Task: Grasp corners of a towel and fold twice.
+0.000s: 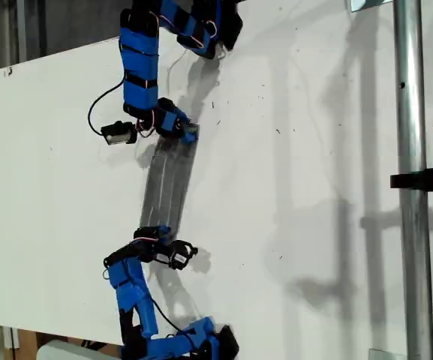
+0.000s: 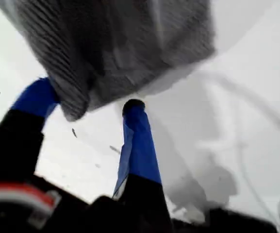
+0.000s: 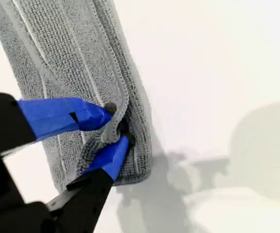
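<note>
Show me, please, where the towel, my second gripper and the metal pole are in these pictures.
the towel (image 1: 169, 180): exterior view, middle of the grey strip.
my second gripper (image 3: 114, 130): second wrist view, between the blue tips pinching cloth.
the metal pole (image 1: 413, 225): exterior view, mid-shaft.

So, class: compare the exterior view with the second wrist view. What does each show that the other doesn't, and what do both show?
Only the exterior view shows both arms, the towel stretched between them, and a metal pole. Only the second wrist view shows the towel's weave and pale stripes up close, with my second gripper pinching an edge into a bunch. Both show the grey towel on the white table.
</note>
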`<state>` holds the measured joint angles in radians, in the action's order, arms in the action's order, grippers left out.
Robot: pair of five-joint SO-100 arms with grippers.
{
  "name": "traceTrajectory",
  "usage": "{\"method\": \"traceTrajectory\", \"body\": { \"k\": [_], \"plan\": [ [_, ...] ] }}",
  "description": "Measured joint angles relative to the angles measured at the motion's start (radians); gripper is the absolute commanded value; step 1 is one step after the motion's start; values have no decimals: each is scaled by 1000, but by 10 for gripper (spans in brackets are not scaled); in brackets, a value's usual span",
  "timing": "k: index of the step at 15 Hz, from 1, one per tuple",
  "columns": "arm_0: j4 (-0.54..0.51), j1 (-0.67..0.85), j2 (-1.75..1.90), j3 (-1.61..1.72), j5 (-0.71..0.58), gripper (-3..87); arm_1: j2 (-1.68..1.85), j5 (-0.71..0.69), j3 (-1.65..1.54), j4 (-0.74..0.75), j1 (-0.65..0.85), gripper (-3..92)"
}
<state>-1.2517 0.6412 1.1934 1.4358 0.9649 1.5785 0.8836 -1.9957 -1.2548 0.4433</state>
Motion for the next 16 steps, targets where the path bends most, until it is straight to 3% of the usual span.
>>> {"method": "traceTrajectory", "body": {
  "k": [3,5,7,9,12,14,16],
  "plan": [
    [-101,11,313,143,-2,189,333,55,-60,-279,86,383],
    [-103,-6,569,311,17,190,598,144,-144,-359,104,397],
    [-60,-58,841,557,64,179,721,295,-204,-394,43,406],
    [94,-153,1180,876,130,131,871,480,-316,-390,-75,416],
    [198,-291,1667,1318,250,-17,1014,706,-394,-394,-238,459],
    [166,-348,2028,1562,293,-20,1075,810,-411,-400,-282,471],
    [75,-344,2237,1664,302,-20,1080,824,-437,-388,-275,472]
  ]
}}
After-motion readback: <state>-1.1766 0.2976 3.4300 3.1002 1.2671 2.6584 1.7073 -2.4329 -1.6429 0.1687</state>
